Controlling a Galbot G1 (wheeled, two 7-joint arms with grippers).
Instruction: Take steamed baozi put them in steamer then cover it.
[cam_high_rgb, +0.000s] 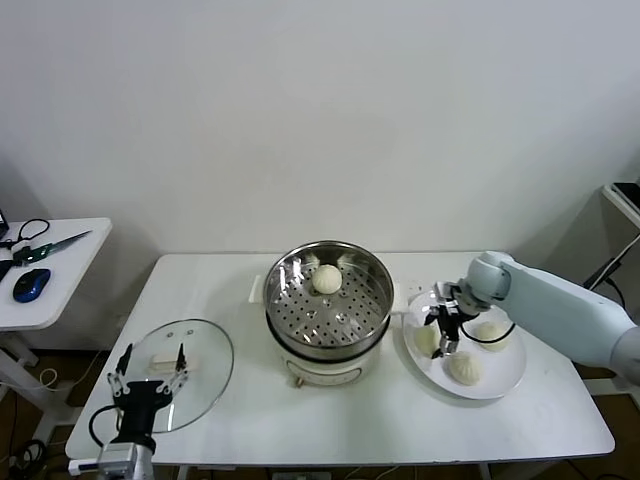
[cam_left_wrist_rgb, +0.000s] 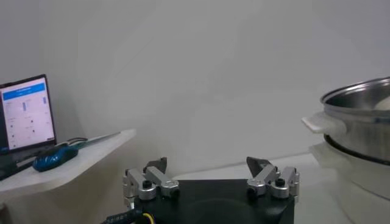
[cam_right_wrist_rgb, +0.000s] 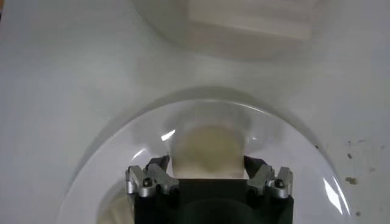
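Note:
The steamer (cam_high_rgb: 300, 316) stands mid-table with one baozi (cam_high_rgb: 327, 279) on its perforated tray. Three more baozi lie on the white plate (cam_high_rgb: 502, 382) to its right. My right gripper (cam_high_rgb: 441, 335) reaches down over the plate's left side, its fingers open around the nearest baozi (cam_right_wrist_rgb: 206, 149). In the right wrist view the right gripper (cam_right_wrist_rgb: 206, 162) straddles that bun, which still rests on the plate (cam_right_wrist_rgb: 292, 158). My left gripper (cam_high_rgb: 148, 372) hovers open and empty at the front left, over the glass lid (cam_high_rgb: 205, 372); the left wrist view shows the left gripper (cam_left_wrist_rgb: 210, 164) with jaws wide apart.
The other two plate buns (cam_high_rgb: 491, 333) (cam_high_rgb: 465, 368) lie just right of my right gripper. A side table (cam_high_rgb: 60, 270) on the left carries a blue mouse (cam_high_rgb: 31, 284) and scissors. The steamer's cream base (cam_right_wrist_rgb: 244, 24) sits close beside the plate.

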